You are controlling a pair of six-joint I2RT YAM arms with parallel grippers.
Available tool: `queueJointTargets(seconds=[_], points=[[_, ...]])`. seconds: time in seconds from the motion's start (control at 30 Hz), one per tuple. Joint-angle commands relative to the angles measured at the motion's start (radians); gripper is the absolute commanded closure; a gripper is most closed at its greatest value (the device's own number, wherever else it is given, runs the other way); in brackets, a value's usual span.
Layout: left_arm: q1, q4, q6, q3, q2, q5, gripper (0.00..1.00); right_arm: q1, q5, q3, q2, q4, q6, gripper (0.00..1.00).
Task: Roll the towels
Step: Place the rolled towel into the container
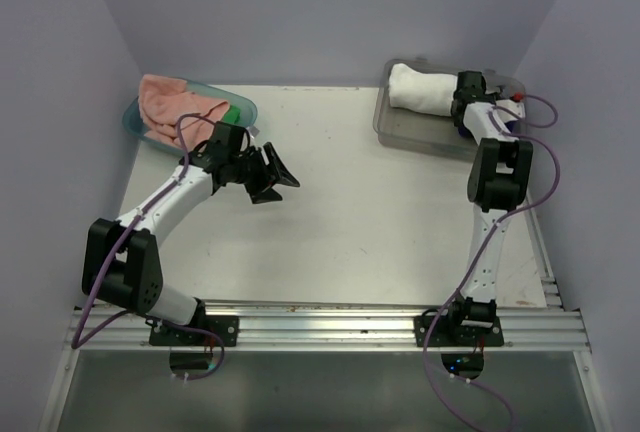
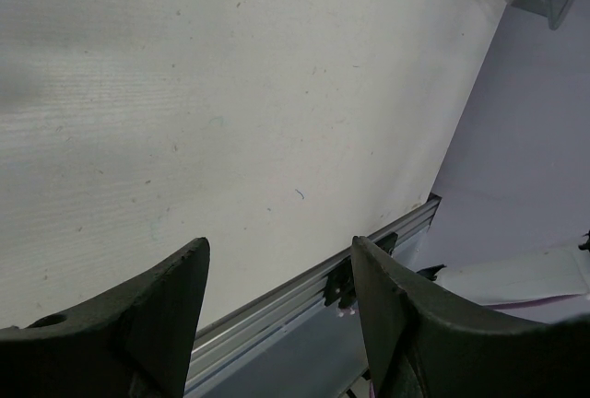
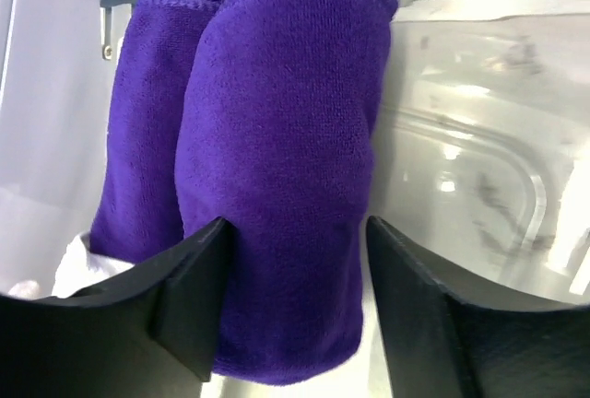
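A rolled purple towel (image 3: 286,140) stands in the clear bin (image 3: 479,140) between the fingers of my right gripper (image 3: 297,223). The gripper is open: the left finger touches the roll and the right finger stands a little off it. A second purple roll (image 3: 147,122) lies just left of it, with a bit of white towel (image 3: 74,274) below. From above, my right gripper (image 1: 463,102) is down in the bin (image 1: 400,137) beside a rolled white towel (image 1: 420,88). My left gripper (image 1: 272,174) hangs open and empty over the bare table; its wrist view (image 2: 279,242) shows mostly the tabletop.
A teal bin (image 1: 135,124) at the back left holds a crumpled pink towel (image 1: 175,100) and a green one (image 1: 233,112). Purple walls close in the table on three sides. An aluminium rail (image 1: 330,324) runs along the near edge.
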Motion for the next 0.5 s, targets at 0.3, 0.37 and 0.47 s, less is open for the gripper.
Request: queueJointTargets(seconds=[0.3,0.37,0.47], points=[[-0.008,0.039,0.027,-0.032,-0.046,0.026,0.33,-0.015,0.031,-0.204,-0.332,0.122,-0.160,0.21],[-0.008,0.045,0.033,-0.043,-0.059,0.035,0.33,-0.015,0.020,-0.209,-0.352,0.129,-0.190,0.19],[-0.008,0.048,0.046,-0.051,-0.069,0.038,0.33,-0.015,-0.037,-0.200,-0.389,0.135,-0.285,0.19]])
